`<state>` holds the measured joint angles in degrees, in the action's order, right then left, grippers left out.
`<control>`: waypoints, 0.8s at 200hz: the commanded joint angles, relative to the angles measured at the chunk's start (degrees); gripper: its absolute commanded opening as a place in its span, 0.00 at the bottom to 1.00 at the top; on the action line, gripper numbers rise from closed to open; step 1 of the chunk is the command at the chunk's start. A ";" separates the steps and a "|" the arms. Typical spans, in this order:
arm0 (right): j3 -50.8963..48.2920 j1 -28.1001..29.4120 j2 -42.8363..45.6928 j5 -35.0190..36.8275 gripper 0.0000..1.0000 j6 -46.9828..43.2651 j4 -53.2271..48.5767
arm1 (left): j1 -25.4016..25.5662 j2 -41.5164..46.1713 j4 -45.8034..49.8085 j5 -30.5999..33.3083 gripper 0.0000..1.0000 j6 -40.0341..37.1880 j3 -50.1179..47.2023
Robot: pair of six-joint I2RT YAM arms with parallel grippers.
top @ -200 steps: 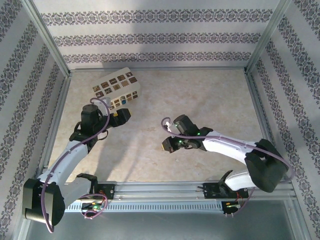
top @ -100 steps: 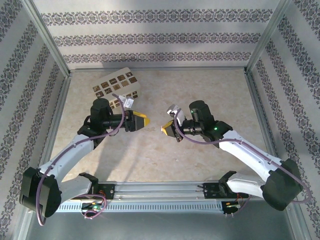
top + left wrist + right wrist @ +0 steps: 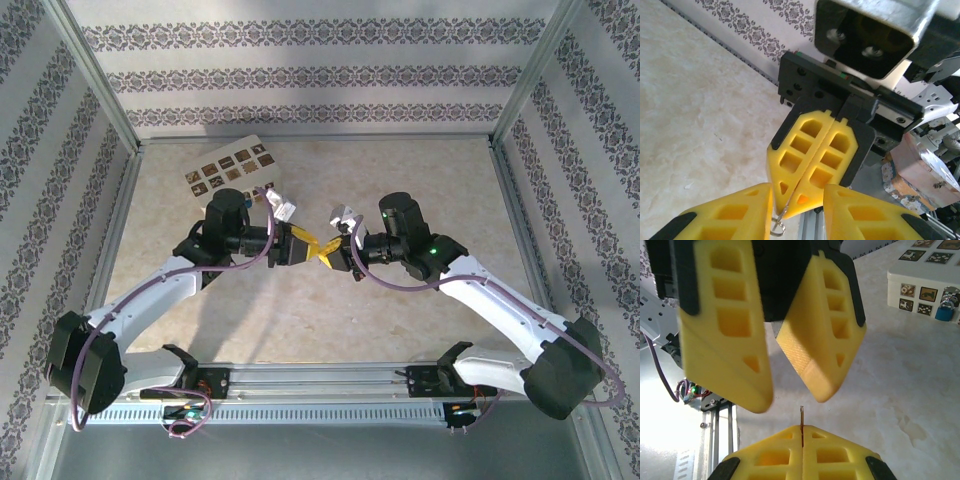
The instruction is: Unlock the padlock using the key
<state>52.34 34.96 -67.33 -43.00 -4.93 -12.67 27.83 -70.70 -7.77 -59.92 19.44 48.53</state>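
My right gripper is shut on the key, whose thin blade sticks up edge-on from between its yellow fingertips. In the left wrist view the key's ring hangs from the tip of those shut fingers. My left gripper is open, its two fingers standing apart just past the key's tip without touching it. The grippers meet tip to tip over the table's middle, left gripper against right gripper. The small blue padlock hangs from the clasp of a white box.
The white box with picture tiles lies at the back left of the beige table. Patterned walls and metal frame posts close in three sides. A metal rail runs along the near edge between the arm bases.
Both arms have swung in toward each other until their tips meet. The left gripper left the box area, moved right and narrowed its jaws. The right gripper stayed shut on the key.
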 commanded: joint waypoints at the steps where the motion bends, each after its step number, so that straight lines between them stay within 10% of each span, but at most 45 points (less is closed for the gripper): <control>1: 1.67 -0.35 -0.35 -2.13 0.00 -0.75 -0.39 | 1.34 -0.52 1.42 -0.32 0.30 -2.70 1.48; 142: 0.48 -1.94 0.98 -3.58 0.00 3.85 2.41 | 1.84 1.42 -1.20 3.06 0.00 -2.27 0.28; 160: -1.38 -4.17 2.95 -4.64 0.13 7.75 5.56 | 1.85 2.99 -4.62 4.30 0.00 -0.57 -0.74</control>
<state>52.38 33.43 -67.37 -45.15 -2.15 -11.75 28.88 -70.72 -6.98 -56.99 16.95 48.53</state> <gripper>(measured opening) 0.077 0.044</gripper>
